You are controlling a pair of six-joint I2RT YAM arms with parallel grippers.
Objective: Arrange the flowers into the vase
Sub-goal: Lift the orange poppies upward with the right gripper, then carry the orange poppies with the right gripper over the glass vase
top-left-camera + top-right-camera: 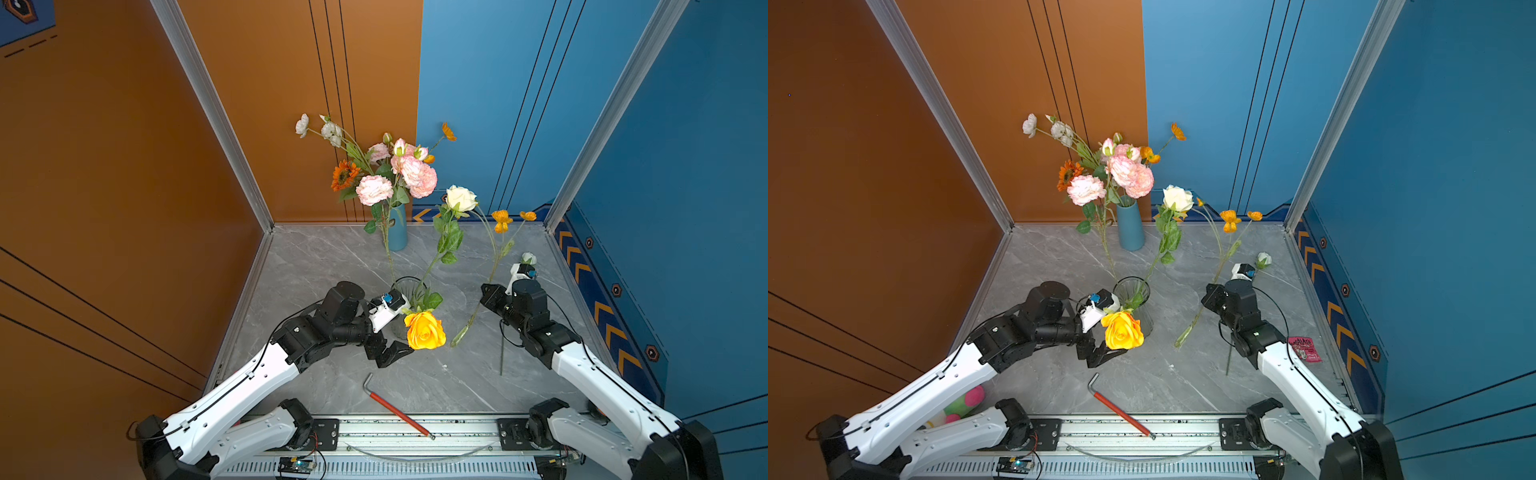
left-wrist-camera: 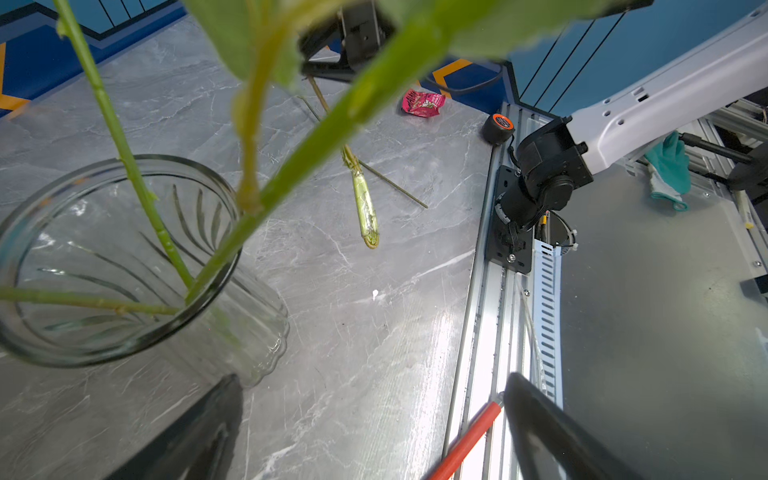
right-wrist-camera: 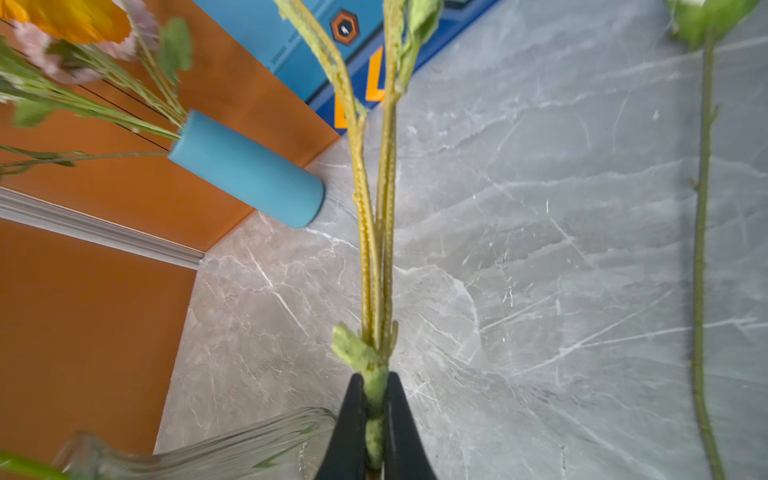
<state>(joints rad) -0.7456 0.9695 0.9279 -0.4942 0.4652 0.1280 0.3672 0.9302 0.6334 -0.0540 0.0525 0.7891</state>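
A clear glass vase [image 1: 409, 286] [image 2: 124, 257] stands mid-table and holds a yellow rose [image 1: 424, 330], a cream rose [image 1: 460, 198] and a third green stem. My left gripper [image 1: 394, 353] [image 2: 372, 380] hangs open just in front of the vase, under the yellow rose, with nothing between its fingers. My right gripper [image 1: 487, 294] [image 3: 374, 386] is shut on the fuzzy green stem [image 3: 365, 249] of an orange-bloomed sprig [image 1: 501, 218], right of the vase; the sprig's wrapped end [image 2: 368, 216] points down toward the table. A white-bud flower [image 1: 528, 258] lies on the table at the right.
A blue vase [image 1: 397, 230] at the back wall holds a bunch of pink, white and orange flowers [image 1: 409, 174]. A red-handled hex key [image 1: 395, 409] lies by the front rail. A pink wrapper [image 1: 1304, 348] lies at the right edge, and a tape roll [image 2: 498, 124] beside the rail.
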